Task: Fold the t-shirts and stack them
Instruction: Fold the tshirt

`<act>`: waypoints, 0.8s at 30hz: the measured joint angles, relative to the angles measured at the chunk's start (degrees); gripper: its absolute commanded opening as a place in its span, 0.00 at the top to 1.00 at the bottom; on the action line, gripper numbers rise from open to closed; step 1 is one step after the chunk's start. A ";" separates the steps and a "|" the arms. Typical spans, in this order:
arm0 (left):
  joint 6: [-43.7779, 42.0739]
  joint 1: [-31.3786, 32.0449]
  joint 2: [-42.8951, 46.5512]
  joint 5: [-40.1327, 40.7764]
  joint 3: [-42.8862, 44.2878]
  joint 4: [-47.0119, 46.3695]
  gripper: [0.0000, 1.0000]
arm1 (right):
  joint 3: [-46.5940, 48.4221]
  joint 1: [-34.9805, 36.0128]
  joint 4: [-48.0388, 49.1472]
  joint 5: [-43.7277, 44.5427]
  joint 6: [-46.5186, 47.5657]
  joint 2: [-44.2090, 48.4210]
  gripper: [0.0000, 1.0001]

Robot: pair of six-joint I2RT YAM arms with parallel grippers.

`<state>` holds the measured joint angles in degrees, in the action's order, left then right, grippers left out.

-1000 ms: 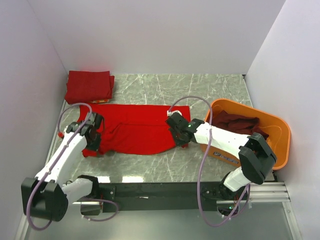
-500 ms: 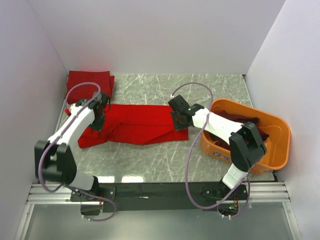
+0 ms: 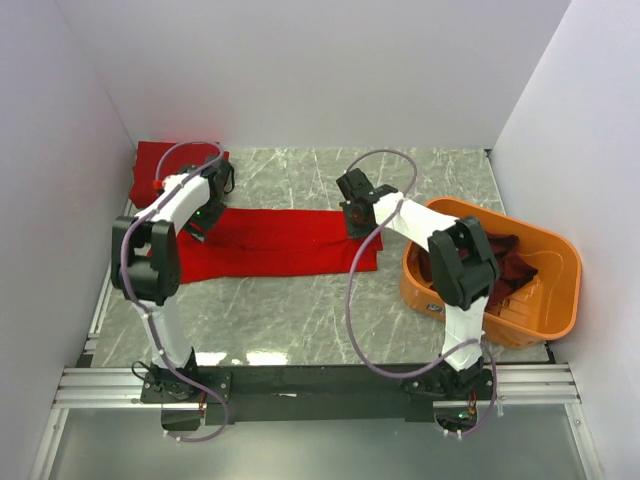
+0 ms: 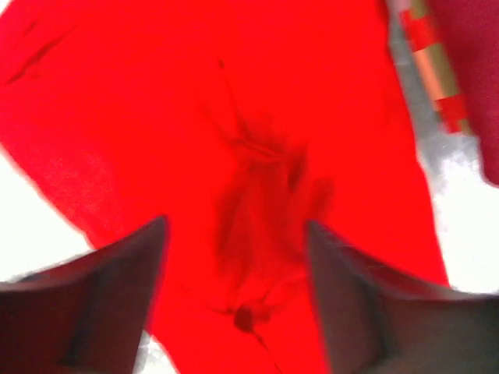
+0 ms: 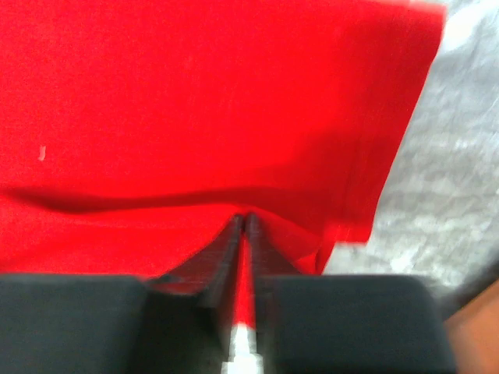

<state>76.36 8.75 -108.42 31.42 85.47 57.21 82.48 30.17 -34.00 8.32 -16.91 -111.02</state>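
Tools: 2.
- The left tool (image 4: 236,232) is spread wide and grips nothing. Wrinkled red cloth lies just under the gap.
- The right tool (image 5: 243,224) is pinched tight on a thin fold of the same cloth.

Both tools sit over the middle of the bright red cloth t-shirt (image 3: 280,248), one near each end.

Count of things:
- 1 bright red t-shirt, lying as a long narrow band across the grey marbled desk (image 3: 420,180).
- 1 pile of folded dark red t-shirts (image 3: 165,172) in the far left corner. I cannot tell how many shirts are in it.
- 1 orange plastic tub (image 3: 562,252) at the right, holding a dark maroon cloth heap (image 3: 505,262).

Against one second ago:
- Both tools were at the shirt's near edge; they are now over its middle.
- The shirt was deeper front to back; it is now doubled over.
- The left tool was closed and is now open.
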 measured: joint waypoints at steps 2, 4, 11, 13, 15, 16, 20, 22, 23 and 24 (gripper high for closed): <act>-1.73 -0.17 -2.43 0.28 2.78 -0.15 0.04 | 2.36 -0.42 -0.11 0.87 0.04 -2.16 0.58; -2.89 -0.31 -3.52 0.55 4.94 -0.57 0.01 | 3.10 -0.74 0.20 1.66 0.09 -2.80 0.46; -6.84 -0.31 2.01 0.09 0.00 -4.74 0.01 | 1.01 -0.81 2.01 0.85 0.02 -0.42 0.26; -8.07 -0.31 4.76 -0.94 -4.48 -6.62 0.01 | 0.39 -0.81 2.56 -0.76 0.26 0.42 0.26; -8.72 -0.31 6.32 -1.86 -8.00 -8.26 0.01 | 0.57 -0.81 4.00 -2.38 0.79 0.61 0.25; -9.31 -0.31 6.51 -2.32 -9.31 -8.92 0.01 | 1.01 -0.81 4.57 -3.10 1.20 0.46 0.25; -10.95 -0.31 5.97 -4.22 -12.39 -13.11 0.01 | 8.48 -0.81 5.38 -5.62 1.81 -4.42 0.25; -11.26 -0.31 4.90 -4.28 -12.33 -15.39 0.01 | 14.14 -0.81 5.95 -6.32 1.42 -9.33 0.25; -11.39 -0.31 3.96 -4.28 -12.15 -16.48 0.01 | 15.80 -0.81 6.32 -6.49 1.11 -11.37 0.25; -11.47 -0.31 3.13 -4.28 -11.80 -16.87 0.01 | 16.41 -0.81 6.64 -6.75 0.81 -12.85 0.25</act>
<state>64.88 8.45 -105.30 27.14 73.67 40.34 98.89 29.36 -27.35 1.56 -16.10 -123.87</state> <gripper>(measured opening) 0.994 0.754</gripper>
